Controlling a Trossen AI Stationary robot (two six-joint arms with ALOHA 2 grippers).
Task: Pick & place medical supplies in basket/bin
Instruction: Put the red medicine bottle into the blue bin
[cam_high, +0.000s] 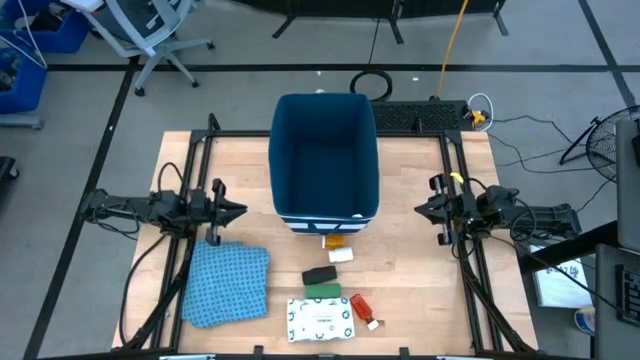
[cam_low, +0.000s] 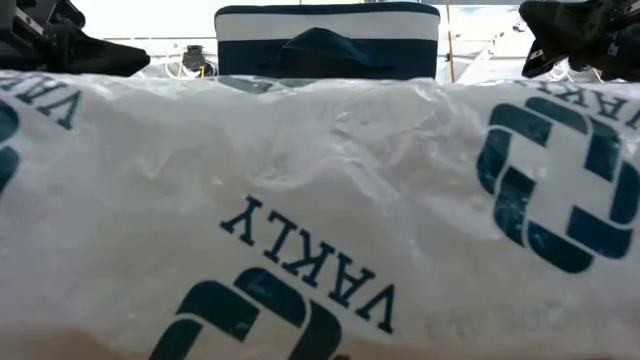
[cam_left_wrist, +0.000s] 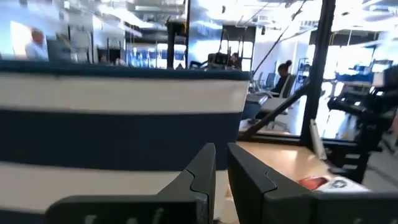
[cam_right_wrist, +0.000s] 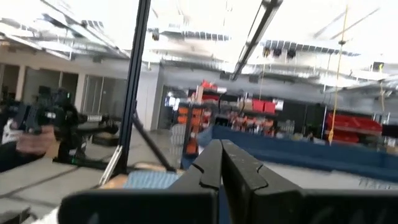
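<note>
While both arms lay level at the table's sides, each pointed inward at the dark-blue bin (cam_high: 326, 150) standing between them at the middle of the far half. At the left edge, the left gripper (cam_high: 238, 210) stopped just short of the bin's left wall, its fingers (cam_left_wrist: 202, 168) drawn nearly together with only a thin slit between them and nothing held. Near it, toward the front, lay the blue patterned cloth (cam_high: 226, 283). In front of the bin sat the small white and orange pieces (cam_high: 338, 248), then the black block (cam_high: 319, 275), the green block (cam_high: 322, 291), the white green-printed packet (cam_high: 321, 319) and the red white-capped tube (cam_high: 362, 307). At the right edge, the right gripper (cam_high: 420, 207) was fully closed and empty, just beside the bin's right wall.
</note>
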